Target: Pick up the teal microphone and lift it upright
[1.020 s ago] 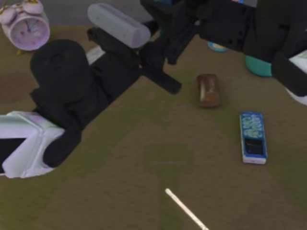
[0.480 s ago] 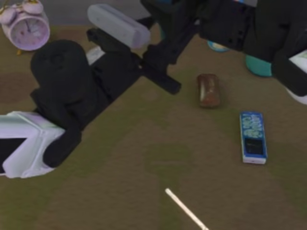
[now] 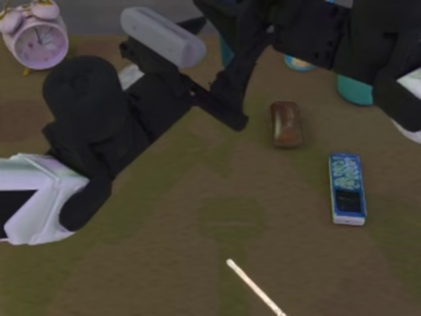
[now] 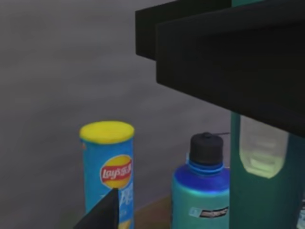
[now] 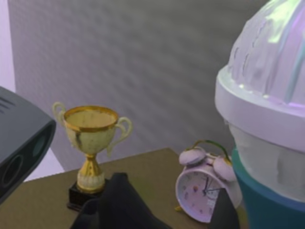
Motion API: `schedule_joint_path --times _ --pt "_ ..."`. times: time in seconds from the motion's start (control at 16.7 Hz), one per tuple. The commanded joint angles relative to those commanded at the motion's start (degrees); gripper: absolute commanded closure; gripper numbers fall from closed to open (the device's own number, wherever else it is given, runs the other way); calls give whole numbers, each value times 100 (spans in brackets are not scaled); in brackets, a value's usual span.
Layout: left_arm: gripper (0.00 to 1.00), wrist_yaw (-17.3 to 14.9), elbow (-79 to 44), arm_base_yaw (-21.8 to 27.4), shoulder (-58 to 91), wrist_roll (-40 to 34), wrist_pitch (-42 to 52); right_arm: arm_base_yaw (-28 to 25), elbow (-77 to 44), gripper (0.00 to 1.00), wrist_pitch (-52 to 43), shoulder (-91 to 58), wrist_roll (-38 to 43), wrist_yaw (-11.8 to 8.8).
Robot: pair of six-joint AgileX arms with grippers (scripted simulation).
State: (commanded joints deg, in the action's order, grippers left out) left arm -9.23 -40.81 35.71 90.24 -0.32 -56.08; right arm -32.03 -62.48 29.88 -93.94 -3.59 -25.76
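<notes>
Bench [image 3: 164, 250], olive-brown, contents listed left to right.

1. Alarm clock [image 3: 36, 36], pale pink, 2 bells, far left corner.
2. Trophy [image 5: 90, 143], gold cup on a dark base, seen only in the right wrist view, near the clock.
3. Left arm, reaching from the left edge toward the far middle. Left gripper [image 3: 209, 92] lies at the far middle. 1 dark finger [image 4: 106, 212] shows in the left wrist view, apart from the microphone's handle. Whether the fingers are apart or together cannot be told.
4. Teal microphone [image 5: 262, 95], upright at the far middle, where the 2 grippers meet. The mesh head is uppermost. The teal handle [image 4: 259, 200] is vertical, with a pale switch [image 4: 264, 148] on it. From above it is largely covered by the arms. Which gripper holds it cannot be told.
5. White stick [image 3: 255, 288], thin, lying diagonally at the near edge.
6. Right gripper [image 3: 240, 59], coming in from the far right, over the microphone and touching the left gripper's outline. Finger state cannot be told.
7. Brown block [image 3: 287, 124], rounded, right of centre.
8. Chips can [image 4: 107, 167], blue with a yellow lid, upright at the far edge.
9. Bottle [image 4: 202, 191], teal with a black cap, upright beside the can.
10. Remote [image 3: 346, 189], blue and white, flat on the right side.
</notes>
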Motion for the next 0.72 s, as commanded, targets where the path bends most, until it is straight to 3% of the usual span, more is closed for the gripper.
schedule_joint_path --times 0.24,0.6,0.72 --pt "0 3 147 -57 -31 26 7 67 -7 100 -5 83 4 -16" --pt "0 -178 1367 -364 -1289 5 42 589 402 100 22 510 5 -599" --pt "0 -214 1535 -411 -1458 -2 37 685 483 100 19 576 -16 -703"
